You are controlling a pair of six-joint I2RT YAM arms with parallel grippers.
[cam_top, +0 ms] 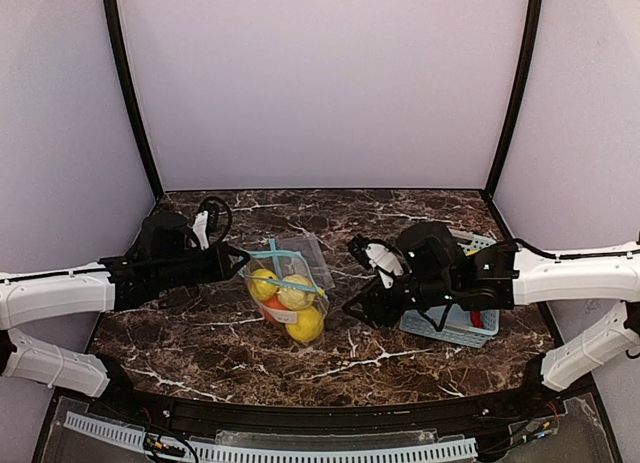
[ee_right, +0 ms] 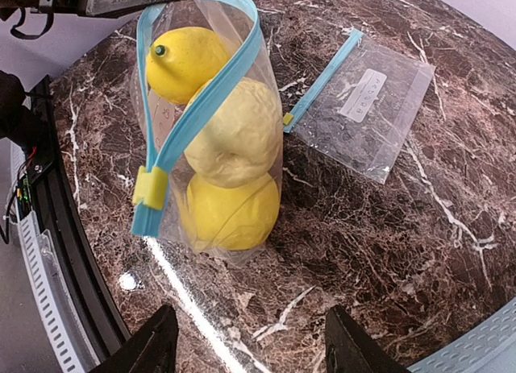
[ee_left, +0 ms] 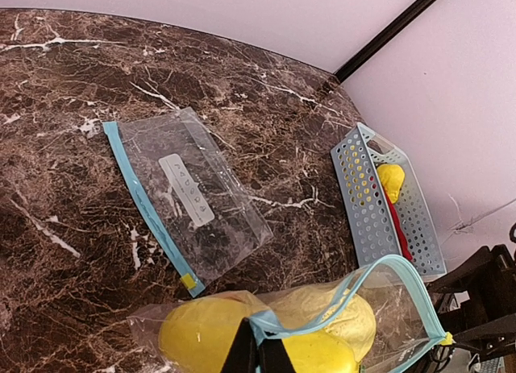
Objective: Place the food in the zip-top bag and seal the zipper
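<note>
A clear zip-top bag (cam_top: 287, 295) with a blue zipper stands mid-table, holding three yellow pieces of food (ee_right: 230, 131); an orange one (cam_top: 271, 307) peeks out between them. My left gripper (ee_left: 258, 353) is shut on the bag's blue zipper rim (ee_left: 355, 288), holding the mouth up. The yellow slider (ee_right: 151, 188) sits at the zipper's near end. My right gripper (ee_right: 256, 349) hangs open just right of the bag, touching nothing. More food, a yellow piece (ee_left: 391, 180) and a red chili (ee_left: 401, 238), lies in the basket.
A second, empty zip bag (ee_left: 189, 192) lies flat behind the filled one. The pale blue slatted basket (cam_top: 452, 328) sits at the right, partly under my right arm. Dark frame posts rise at the back corners.
</note>
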